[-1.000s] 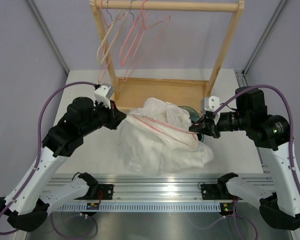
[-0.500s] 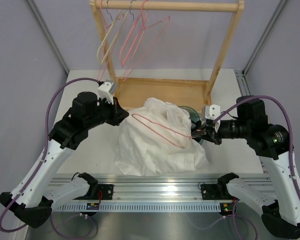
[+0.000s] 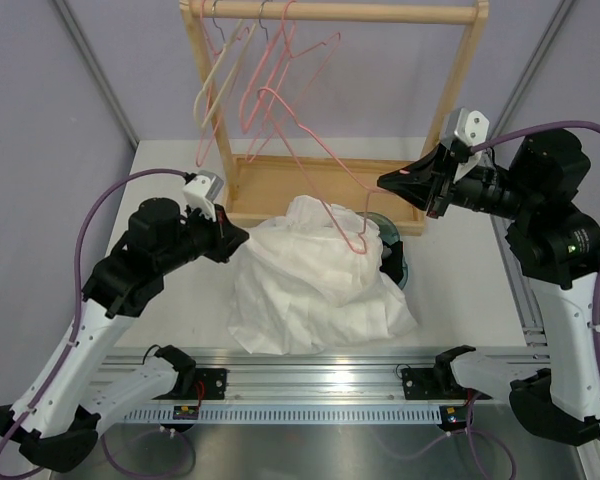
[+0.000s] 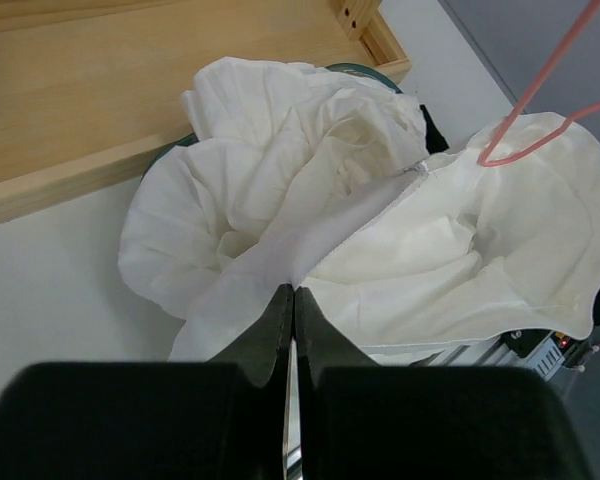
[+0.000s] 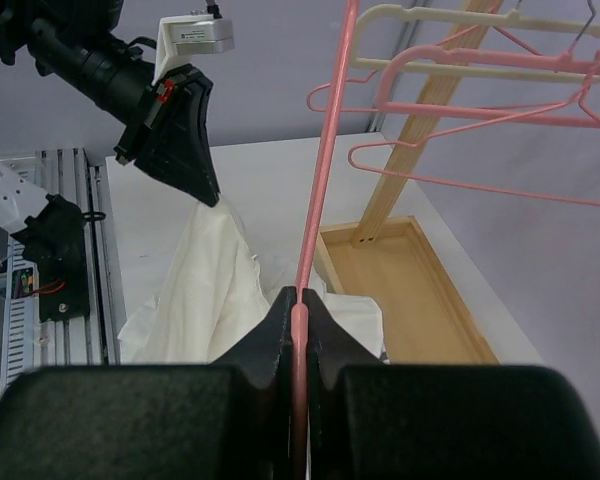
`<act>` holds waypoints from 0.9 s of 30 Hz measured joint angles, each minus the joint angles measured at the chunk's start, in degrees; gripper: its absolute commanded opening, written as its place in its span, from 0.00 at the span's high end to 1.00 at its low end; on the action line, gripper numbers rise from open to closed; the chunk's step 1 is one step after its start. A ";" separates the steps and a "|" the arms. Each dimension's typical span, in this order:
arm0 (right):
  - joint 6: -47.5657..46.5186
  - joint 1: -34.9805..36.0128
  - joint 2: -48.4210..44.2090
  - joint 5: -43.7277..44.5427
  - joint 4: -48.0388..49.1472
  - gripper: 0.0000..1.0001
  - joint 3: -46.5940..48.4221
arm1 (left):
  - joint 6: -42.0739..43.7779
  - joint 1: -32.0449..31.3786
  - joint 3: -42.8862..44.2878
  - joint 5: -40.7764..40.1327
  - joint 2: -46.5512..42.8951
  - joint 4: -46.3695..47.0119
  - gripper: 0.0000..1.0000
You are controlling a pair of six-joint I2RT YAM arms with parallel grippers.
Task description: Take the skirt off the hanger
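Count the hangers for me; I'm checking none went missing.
5. On the wooden rail: one cream hanger and three pink hangers. The fifth hanger, pink, is held by the right gripper. The white garment could hide more.

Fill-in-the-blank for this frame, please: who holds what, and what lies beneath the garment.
1. Of the left gripper and the right gripper, the pink hanger is clamped in the ____ one.
2. The left gripper is shut on the heaped garment, whose fabric is ____.
3. The tub showing from under the garment is ____ in colour.

Missing words: right; white; teal.
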 measured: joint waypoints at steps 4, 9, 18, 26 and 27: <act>0.63 -1.86 -0.72 0.02 -0.42 1.00 0.00 | 1.09 0.02 -2.40 1.09 1.42 2.80 1.00; 1.01 -3.78 -3.06 -1.05 -1.57 1.00 -1.29 | 0.90 0.00 -9.75 4.17 6.93 8.61 1.00; 16.94 -7.23 -3.37 -9.77 10.99 1.00 -1.27 | -0.70 0.00 -14.05 6.03 9.84 13.66 1.00; 26.86 -7.78 0.76 -11.54 22.77 1.00 -2.14 | -1.31 0.07 -16.92 12.92 6.23 17.33 0.72; 26.71 -7.87 1.57 -11.82 22.01 1.00 -1.57 | -1.22 0.07 -17.46 13.03 5.27 17.00 0.64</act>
